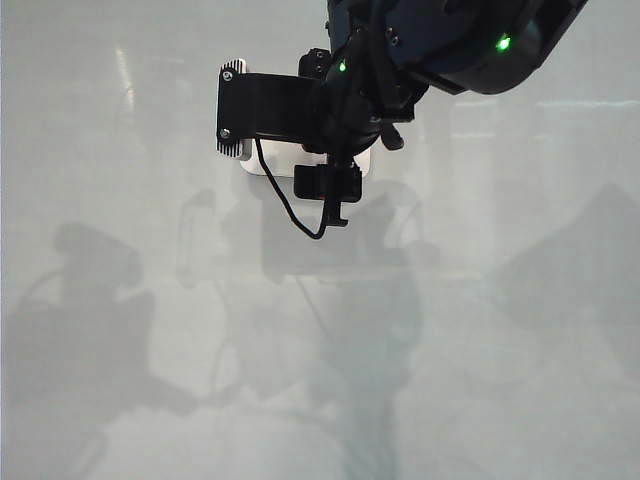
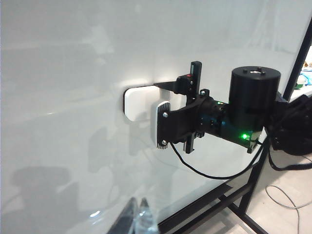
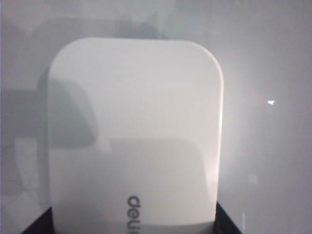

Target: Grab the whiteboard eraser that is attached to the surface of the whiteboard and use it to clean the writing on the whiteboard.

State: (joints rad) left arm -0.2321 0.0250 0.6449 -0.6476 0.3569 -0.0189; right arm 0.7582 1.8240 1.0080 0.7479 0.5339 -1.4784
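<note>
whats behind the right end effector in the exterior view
The whiteboard eraser, flat on the whiteboard; only its corners show past the right end effector. No writing is visible.

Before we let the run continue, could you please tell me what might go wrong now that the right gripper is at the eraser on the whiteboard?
1. The right gripper straddles only one end of the smooth white rounded-rectangle eraser; gripped off-centre, it might twist or slip.
2. No black writing shows anywhere on the glossy pale whiteboard, so the wipe could miss its target.
3. The left gripper sits idle well back from the board, too far to help.
</note>
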